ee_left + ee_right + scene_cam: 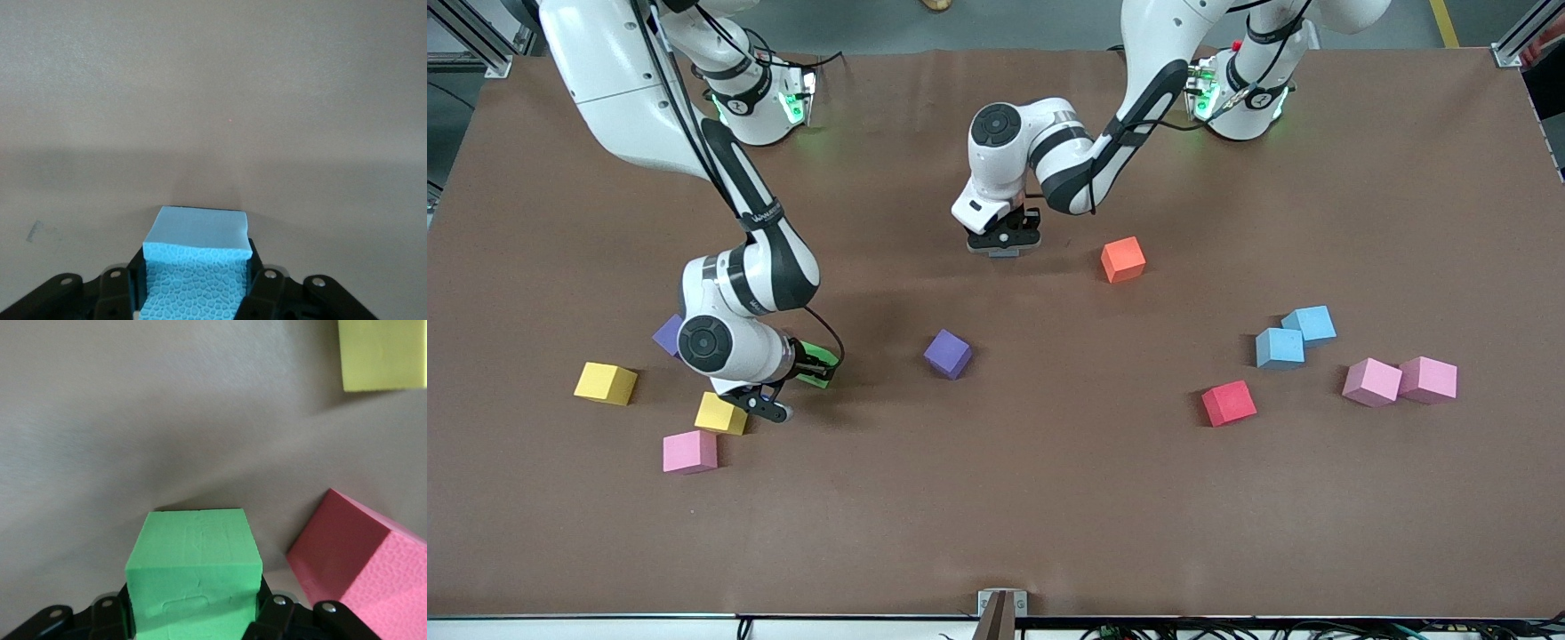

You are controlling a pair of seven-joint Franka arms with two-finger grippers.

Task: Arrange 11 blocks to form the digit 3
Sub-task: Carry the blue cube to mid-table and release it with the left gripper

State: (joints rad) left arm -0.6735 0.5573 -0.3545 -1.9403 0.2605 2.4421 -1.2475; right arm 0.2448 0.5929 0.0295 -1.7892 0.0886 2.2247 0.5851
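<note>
Nearest the front camera, a pink matte foam cube (pixel 689 452) is lying on the brown desk (pixel 996 516), toward the right arm's end. Taking that pink cube as landmark, a yellow foam cube (pixel 721 413) is sitting just beside it, farther from the camera, and a second yellow foam cube (pixel 606 383) is resting farther still, nearer the desk's edge. A purple foam cube (pixel 667 334) is peeking out from under the right arm, farther from the camera again.

The right pincer (pixel 818 363) is closing its fingers on a green foam cube (pixel 193 570), low by the desk surface just beside the landmark's group; the right wrist view is showing the cube between its jaws.

The left pincer (pixel 1005 240) is hanging over the middle of the desk, well apart from the pink cube, gripping a light blue foam cube (pixel 197 257).

Another purple foam cube (pixel 947 353), an orange foam cube (pixel 1122 260), a red foam cube (pixel 1228 403), two light blue foam cubes (pixel 1296 335) touching each other, and two pink foam cubes (pixel 1400 380) touching each other are lying scattered toward the left arm's end.
</note>
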